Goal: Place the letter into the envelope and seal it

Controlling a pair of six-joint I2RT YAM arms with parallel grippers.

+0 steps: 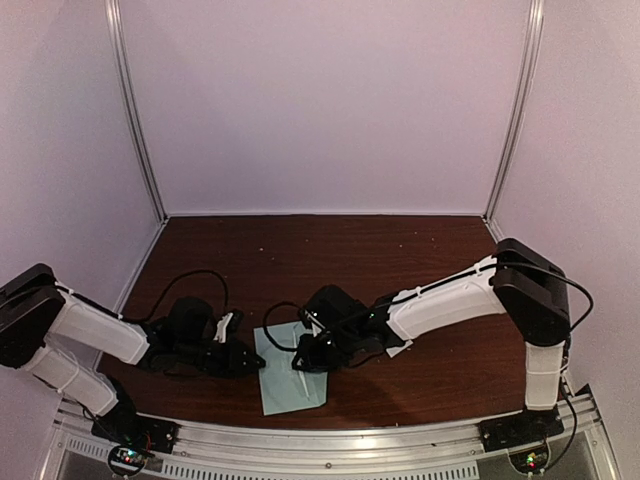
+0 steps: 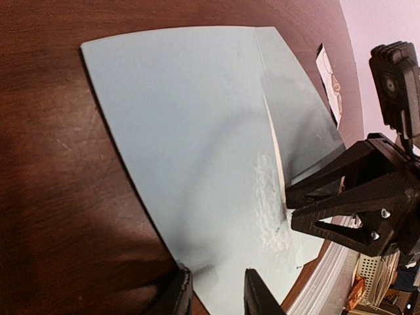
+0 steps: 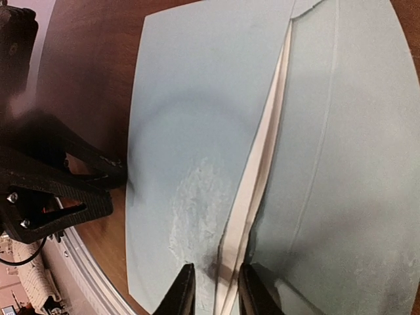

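Lying near centre on the table (image 1: 400,250), the envelope (image 1: 290,378) between left gripper (image 1: 240,350) and right gripper (image 1: 303,358), left wrist view, left jaws slightly parted over its left edge, right wrist view, right fingers (image 3: 252,292) astride the envelope's opening, pinching or not unclear

An envelope (image 1: 287,378) is lying on a table (image 1: 350,250) near the front edge, with the left gripper (image 1: 250,358) sitting at its left edge and the right gripper (image 1: 300,363) over its middle.
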